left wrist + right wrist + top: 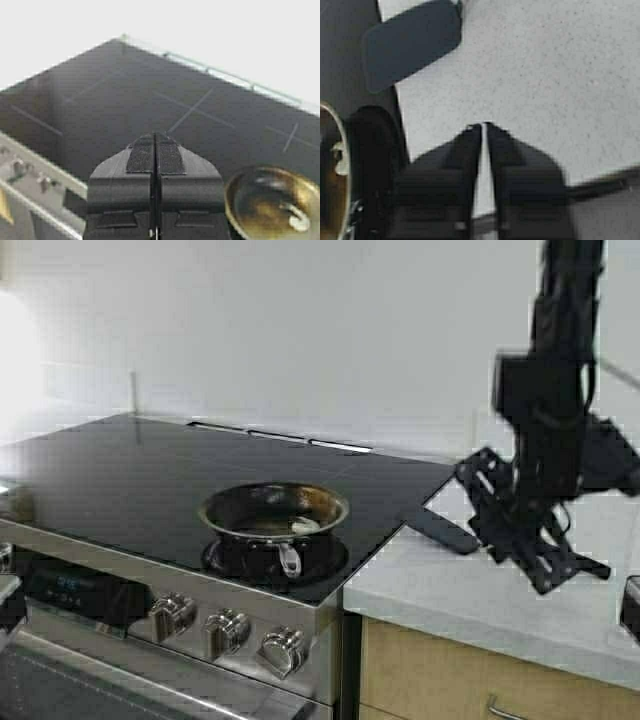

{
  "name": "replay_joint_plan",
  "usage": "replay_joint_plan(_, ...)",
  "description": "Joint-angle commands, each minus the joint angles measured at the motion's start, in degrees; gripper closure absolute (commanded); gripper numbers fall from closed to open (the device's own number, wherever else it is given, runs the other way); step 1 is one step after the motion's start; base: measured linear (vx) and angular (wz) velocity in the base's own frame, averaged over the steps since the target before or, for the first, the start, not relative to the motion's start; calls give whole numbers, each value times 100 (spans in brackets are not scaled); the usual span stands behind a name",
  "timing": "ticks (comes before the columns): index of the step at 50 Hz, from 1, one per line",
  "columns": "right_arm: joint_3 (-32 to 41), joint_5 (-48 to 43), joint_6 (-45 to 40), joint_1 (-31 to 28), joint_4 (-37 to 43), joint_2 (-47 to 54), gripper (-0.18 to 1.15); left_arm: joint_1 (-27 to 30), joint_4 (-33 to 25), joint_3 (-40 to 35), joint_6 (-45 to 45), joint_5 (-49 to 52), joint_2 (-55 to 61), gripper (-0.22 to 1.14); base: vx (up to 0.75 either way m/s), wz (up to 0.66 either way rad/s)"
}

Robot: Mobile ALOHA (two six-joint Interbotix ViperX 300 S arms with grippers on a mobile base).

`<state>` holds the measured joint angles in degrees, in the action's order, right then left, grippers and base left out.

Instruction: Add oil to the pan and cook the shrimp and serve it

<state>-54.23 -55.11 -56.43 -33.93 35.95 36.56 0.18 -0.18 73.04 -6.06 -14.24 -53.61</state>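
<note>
High view: the pan [274, 512] sits on the front right burner of the black stove [120, 475], its stubby handle toward me, dark browned inside. One pale curled shrimp [305, 526] lies in it, toward the right side. My right claw [520, 525] hangs half open and empty over the pale table [440, 585], just beside a dark flat pad [440, 528] at the stove's edge. Left wrist view shows my left claw [155, 150] clenched, holding nothing, over the cooktop with the pan off to one side. No oil jug in any view, and I cannot tell whether oil is already in. I judge the next step needs a tool or the jug located first; approach slowly, claw opened before descent.
</note>
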Motion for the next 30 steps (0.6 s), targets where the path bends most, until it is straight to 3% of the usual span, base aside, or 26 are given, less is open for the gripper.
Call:
replay_joint_plan(1,229,-738,-281,-26,-387,308,7,9,0,-114,0,-35,26,89,0,0)
replay_joint_plan(4,299,-853,-598,44,-563,422,-1,18,0,-114,0,-35,35,89,0,0)
replay_joint_plan(11,360,-940,-1397,448,-1213,554,-1,9,0,-114,0,-26,35,89,0,0)
replay_joint_plan(30,448,-984,-1547,967,-1564,642,-1,18,0,-123,-9,-26,35,89,0,0)
